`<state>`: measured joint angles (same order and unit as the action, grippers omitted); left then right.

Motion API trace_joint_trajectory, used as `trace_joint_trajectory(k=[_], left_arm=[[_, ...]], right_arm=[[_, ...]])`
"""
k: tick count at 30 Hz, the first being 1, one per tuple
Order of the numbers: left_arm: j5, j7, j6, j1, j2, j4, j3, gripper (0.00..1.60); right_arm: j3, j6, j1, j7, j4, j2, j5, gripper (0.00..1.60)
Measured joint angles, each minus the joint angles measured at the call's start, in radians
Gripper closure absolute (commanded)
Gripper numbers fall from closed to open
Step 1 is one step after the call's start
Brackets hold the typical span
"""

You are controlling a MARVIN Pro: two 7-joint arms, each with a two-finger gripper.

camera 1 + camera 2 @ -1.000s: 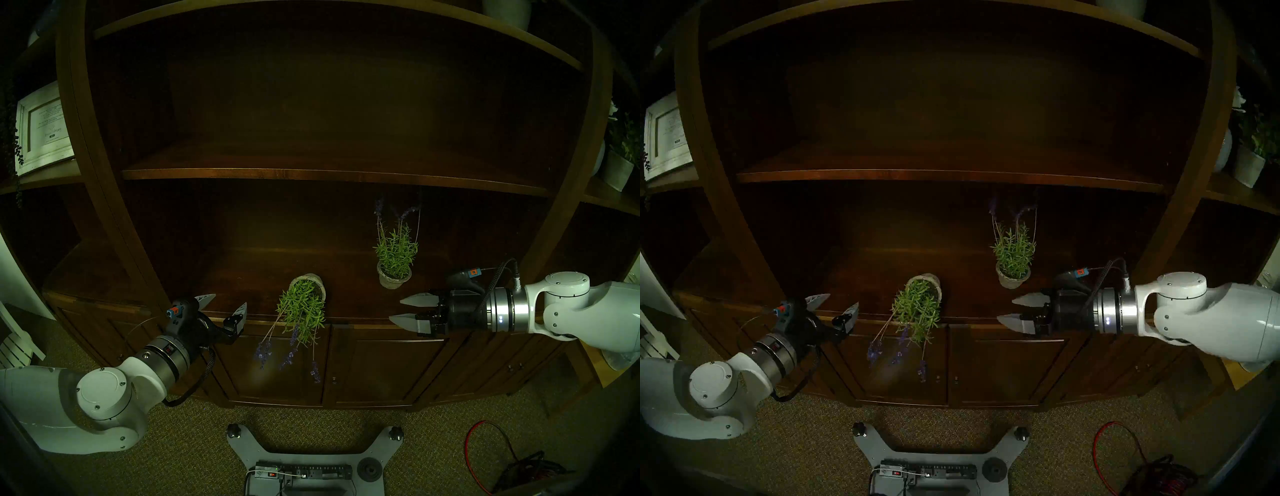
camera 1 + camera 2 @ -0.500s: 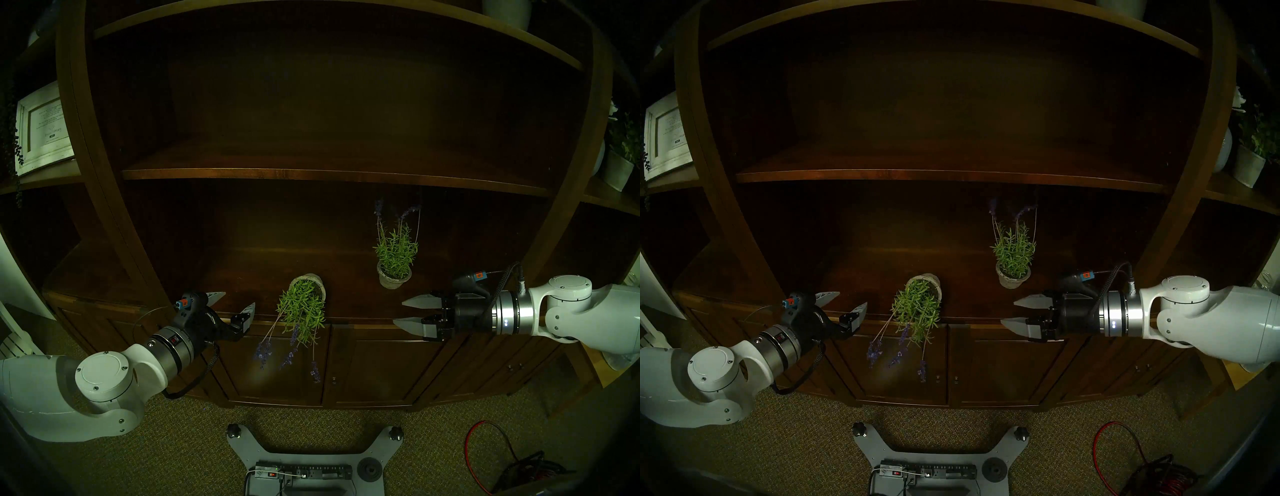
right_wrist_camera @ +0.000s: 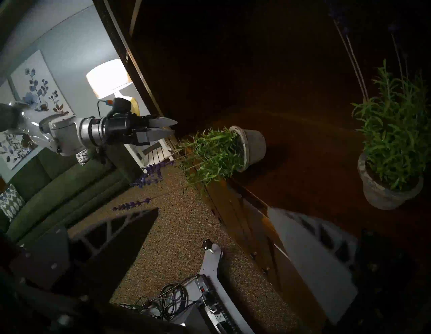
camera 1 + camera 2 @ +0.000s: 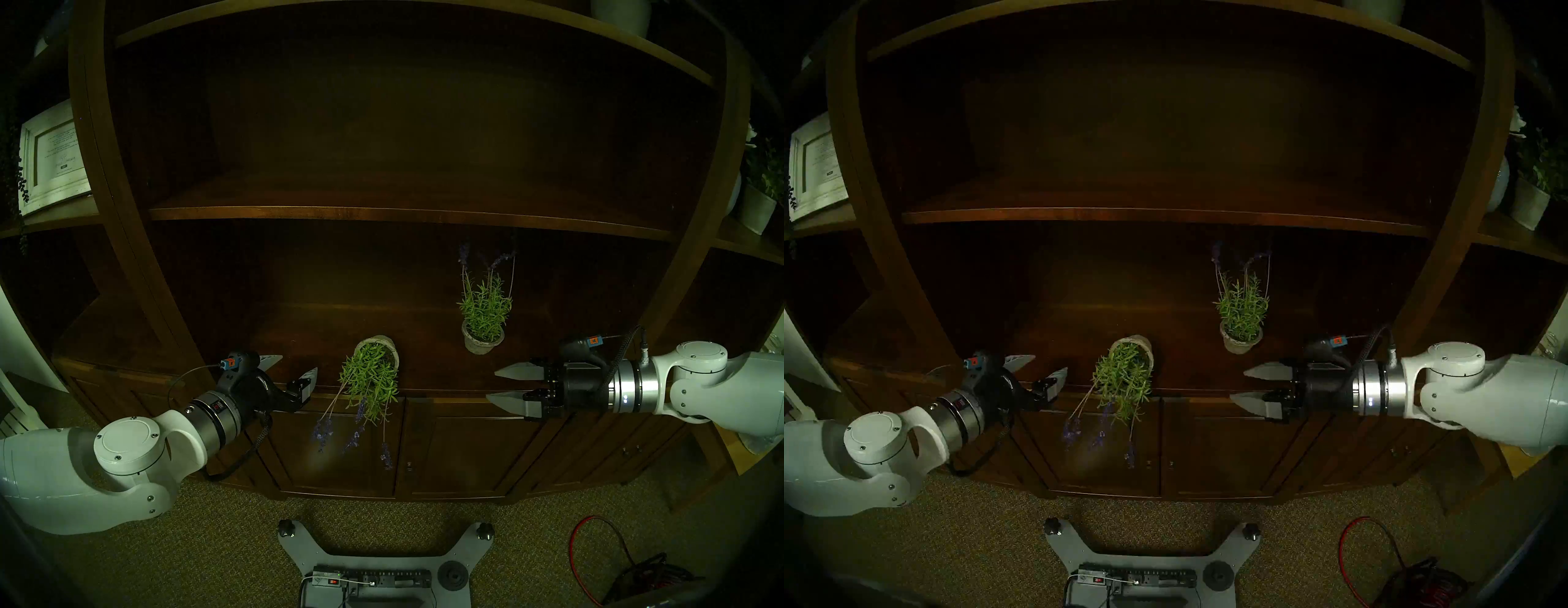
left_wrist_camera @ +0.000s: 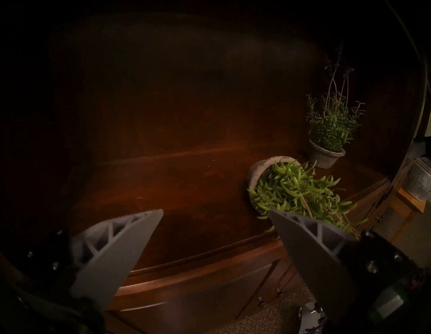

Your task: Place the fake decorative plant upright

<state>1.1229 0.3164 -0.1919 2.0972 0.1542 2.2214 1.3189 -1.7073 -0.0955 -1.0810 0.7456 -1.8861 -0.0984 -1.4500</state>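
- We count two potted plants on the shelf: one tipped over [image 4: 373, 373], one standing [image 4: 483, 318].
- We see two grippers, left [image 4: 292, 369] and right [image 4: 494, 385].
- One picture frame [image 4: 51, 157].
- One red cable [image 4: 594, 552].
- One lamp [image 3: 109, 78].

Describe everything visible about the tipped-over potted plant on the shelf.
The tipped plant lies on its side near the front of the wooden shelf. Its pale grey, stone-looking pot points toward the back, rim facing forward. Green needle-like foliage spills over the shelf edge; thin stems with purple flower spikes hang down before the cabinet doors. Nothing grips it: both grippers are apart from it.
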Motion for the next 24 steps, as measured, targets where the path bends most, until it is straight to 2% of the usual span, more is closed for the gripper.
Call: trace_joint_trajectory(k=[24], left_arm=[[0.063, -0.094, 0.133, -0.083, 0.101, -0.015, -0.014, 0.00]], right_arm=[[-0.035, -0.069, -0.007, 0.082, 0.032, 0.000, -0.002, 0.00]])
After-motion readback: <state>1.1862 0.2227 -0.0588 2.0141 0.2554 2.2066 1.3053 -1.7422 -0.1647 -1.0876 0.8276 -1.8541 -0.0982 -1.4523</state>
